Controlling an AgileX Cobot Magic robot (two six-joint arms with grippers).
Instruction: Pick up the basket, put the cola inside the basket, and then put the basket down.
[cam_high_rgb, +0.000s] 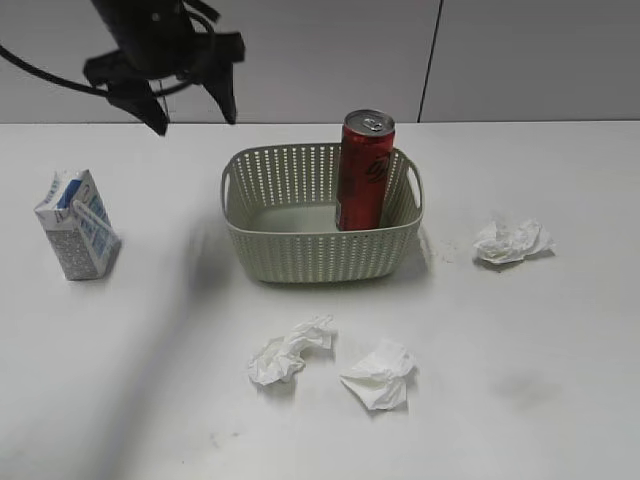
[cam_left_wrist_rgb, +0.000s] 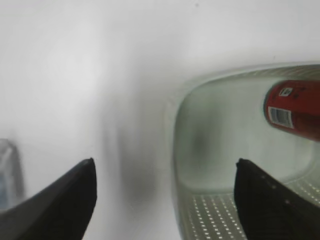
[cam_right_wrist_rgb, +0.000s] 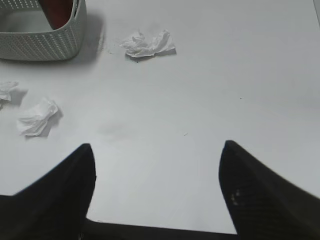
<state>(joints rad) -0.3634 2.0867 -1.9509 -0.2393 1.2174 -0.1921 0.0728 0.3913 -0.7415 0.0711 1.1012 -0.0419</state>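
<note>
Left wrist view is blurred throughout. The basket (cam_left_wrist_rgb: 200, 150) is cut off by the right and bottom edges, and the cola (cam_left_wrist_rgb: 295, 110) by the right edge, so its top isn't seen. A pale blue-white shape (cam_left_wrist_rgb: 7, 172) at the left edge is too blurred and cropped to identify.

Right wrist view: basket (cam_right_wrist_rgb: 50, 42) cut by top and left edges, only a red sliver of cola (cam_right_wrist_rgb: 60, 12) visible. 1 tissue wad (cam_right_wrist_rgb: 6, 92) cropped at left.

Exterior view: left arm (cam_high_rgb: 150, 40) cut off at top; basket wall hides the cola's base.
</note>
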